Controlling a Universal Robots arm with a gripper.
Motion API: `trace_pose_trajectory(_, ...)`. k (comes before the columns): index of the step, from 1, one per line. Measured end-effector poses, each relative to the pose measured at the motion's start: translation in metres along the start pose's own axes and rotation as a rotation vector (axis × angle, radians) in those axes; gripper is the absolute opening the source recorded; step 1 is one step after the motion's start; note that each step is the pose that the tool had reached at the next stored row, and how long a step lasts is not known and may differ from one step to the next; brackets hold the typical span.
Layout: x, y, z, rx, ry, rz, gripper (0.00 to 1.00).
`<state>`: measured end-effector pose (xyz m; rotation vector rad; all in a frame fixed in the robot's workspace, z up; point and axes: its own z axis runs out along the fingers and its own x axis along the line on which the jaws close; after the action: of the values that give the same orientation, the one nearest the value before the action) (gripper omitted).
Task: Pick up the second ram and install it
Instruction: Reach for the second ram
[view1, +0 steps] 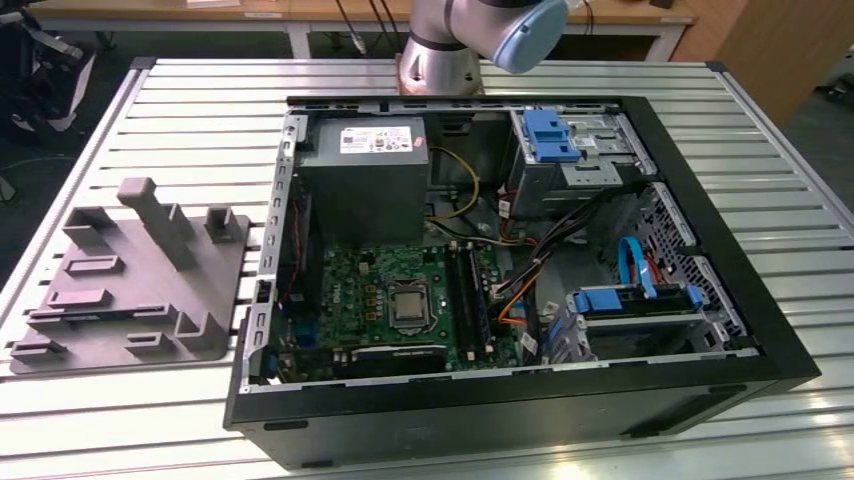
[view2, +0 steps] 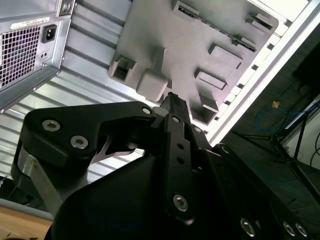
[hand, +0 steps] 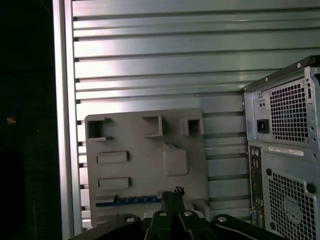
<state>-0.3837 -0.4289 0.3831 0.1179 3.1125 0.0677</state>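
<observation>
In the first wrist view my gripper (hand: 172, 194) is shut, its fingertips pressed together with nothing between them. It hangs well above the grey fixture plate (hand: 145, 150). A thin dark strip, which looks like the second ram (hand: 129, 202), lies edge-on in a slot along the plate's edge, just beside the fingertips in the picture. The second wrist view has the gripper (view2: 172, 97) over the same plate (view2: 190, 45). In the exterior view the plate (view1: 127, 290) lies at the left of the open computer case (view1: 747, 300), whose motherboard (view1: 360, 290) carries a dark stick (view1: 463, 290) beside black slot rails.
Everything rests on a slatted aluminium table (view1: 200, 100). The arm's base (view1: 441, 60) stands behind the case. Inside the case are a power supply (view1: 363, 170), blue drive brackets (view1: 547, 135), loose cables (view1: 527, 270) and the CPU socket (view1: 404, 308). The case's rear panel (hand: 285, 150) is beside the plate.
</observation>
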Motion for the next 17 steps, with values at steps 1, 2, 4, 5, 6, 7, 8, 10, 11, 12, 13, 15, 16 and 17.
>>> trace_pose_trajectory(1,0.0001,-0.002,0.0003,0.0,0.0,0.0,0.1)
trace_pose_trajectory(2,0.0002,-0.0041,0.0006,0.0,0.0,0.0,0.1)
trace_pose_trajectory(4,0.0004,-0.0083,0.0013,0.0,0.0,0.0,0.1)
trace_pose_trajectory(5,0.0005,-0.0105,0.0017,0.0,0.0001,0.0,0.1)
trace_pose_trajectory(6,0.0006,-0.0126,0.0021,0.0,0.0,0.0,0.1)
trace_pose_trajectory(7,0.0006,-0.0148,0.0026,-0.0001,-0.0001,0.0,0.1)
trace_pose_trajectory(8,0.0007,-0.0172,0.0031,0.0,0.0,0.0,0.1)
trace_pose_trajectory(10,0.0008,-0.0216,0.0041,0.0001,0.0001,0.0,0.1)
trace_pose_trajectory(11,0.0009,-0.0239,0.0048,0.0,0.0,0.0,0.1)
trace_pose_trajectory(12,0.0009,-0.0261,0.0054,0.0,0.0,0.0,0.1)
trace_pose_trajectory(13,0.0009,-0.0282,0.0061,0.0,0.0,0.0,0.1)
trace_pose_trajectory(15,0.0009,-0.0322,0.0075,0.0001,0.0001,0.0,0.1)
trace_pose_trajectory(16,0.0008,-0.0345,0.0084,0.0,0.0001,0.0,0.1)
trace_pose_trajectory(17,0.0008,-0.0366,0.0093,0.0,0.0,0.0,0.1)
